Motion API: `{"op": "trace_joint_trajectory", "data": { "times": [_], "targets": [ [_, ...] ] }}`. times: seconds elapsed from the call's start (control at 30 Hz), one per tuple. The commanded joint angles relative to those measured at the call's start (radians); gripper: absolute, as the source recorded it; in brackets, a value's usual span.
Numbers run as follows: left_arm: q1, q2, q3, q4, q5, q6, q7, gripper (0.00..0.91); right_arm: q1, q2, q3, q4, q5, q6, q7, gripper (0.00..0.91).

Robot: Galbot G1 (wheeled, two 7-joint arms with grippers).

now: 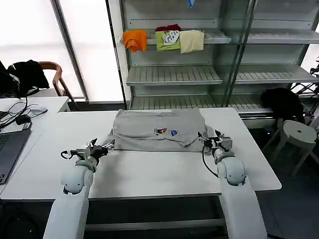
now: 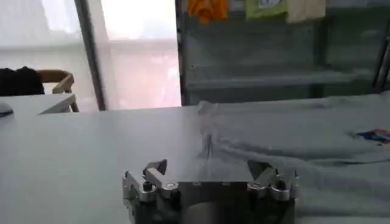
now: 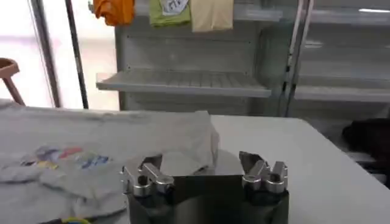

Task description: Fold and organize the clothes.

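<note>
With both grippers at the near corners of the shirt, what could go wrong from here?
1. The left gripper sits at the thin near-left corner of the shirt; it might catch only one layer, so the fold could come out uneven.
2. The right gripper looks open over bunched fabric; a poor grasp may wrinkle it more.
3. Uneven pulling by the two arms could skew the shirt.

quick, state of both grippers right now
left gripper: jaws open, holding nothing, at the grey shirt's near left corner.
right gripper: jaws open, holding nothing, at its near right corner.

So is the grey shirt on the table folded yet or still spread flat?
Partly folded: the grey shirt is a doubled-over block, chest print on top, with uneven, rumpled edges near the left gripper and right gripper.
</note>
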Motion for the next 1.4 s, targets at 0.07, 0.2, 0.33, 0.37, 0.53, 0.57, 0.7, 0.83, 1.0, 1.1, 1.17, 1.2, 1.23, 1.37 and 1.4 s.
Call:
{"op": "trace_joint_trajectory", "data": {
  "times": [0.07,0.2,0.33,0.37,0.53,0.57,0.7,0.83,1.0,1.1,1.17,1.2,1.23,1.37,1.4],
  "targets": [
    [0.039,0.005,0.001,-0.038,0.028,0.04,0.009,0.907,-0.136,-0.021,0.013,0.105,-0.013,-0.032,-0.03,0.907],
    [0.039,0.005,0.001,-0.036,0.028,0.039,0.008,0.907,-0.136,-0.02,0.013,0.093,-0.018,-0.031,-0.029,0.766],
    [0.034,0.002,0.003,-0.027,0.029,0.038,0.007,0.907,-0.132,-0.015,0.013,0.072,-0.028,-0.031,-0.025,0.191],
    [0.033,0.001,0.004,-0.025,0.029,0.037,0.007,0.907,-0.127,-0.014,0.012,0.061,-0.03,-0.031,-0.023,0.091],
    [0.025,-0.005,0.008,-0.008,0.038,0.038,0.004,0.746,-0.111,-0.003,0.009,0.029,-0.029,-0.03,-0.018,0.0],
    [0.025,-0.006,0.009,-0.004,0.042,0.04,0.004,0.685,-0.109,-0.001,0.009,0.026,-0.028,-0.03,-0.019,0.0],
    [0.027,-0.006,0.012,0.006,0.053,0.04,0.007,0.01,-0.104,0.001,0.007,0.021,-0.02,-0.03,-0.02,0.0],
    [0.029,-0.005,0.011,0.011,0.052,0.041,0.012,0.0,-0.105,-0.001,0.005,0.031,-0.016,-0.03,-0.022,0.0],
    [0.029,-0.001,0.01,0.01,0.035,0.04,0.019,0.0,-0.103,-0.001,0.001,0.039,-0.015,-0.03,-0.024,0.0],
    [0.027,-0.001,0.01,0.011,0.033,0.036,0.018,0.0,-0.106,-0.002,-0.001,0.046,-0.014,-0.03,-0.028,0.0],
    [0.024,-0.003,0.01,0.01,0.032,0.031,0.015,0.0,-0.111,-0.003,-0.003,0.053,-0.013,-0.03,-0.031,0.0],
    [0.025,-0.003,0.011,0.009,0.033,0.026,0.014,0.0,-0.113,-0.003,-0.003,0.057,-0.012,-0.03,-0.032,0.0],
    [0.026,-0.003,0.011,0.007,0.033,0.023,0.011,0.0,-0.119,-0.004,-0.004,0.064,-0.006,-0.03,-0.034,0.0],
    [0.039,-0.004,0.013,-0.017,0.035,0.01,0.002,0.0,-0.154,-0.009,-0.008,0.106,0.039,-0.032,-0.027,0.0],
    [0.048,-0.003,0.014,-0.025,0.036,0.009,-0.001,0.0,-0.166,-0.011,-0.009,0.118,0.049,-0.032,-0.026,0.0]
  ]
}}
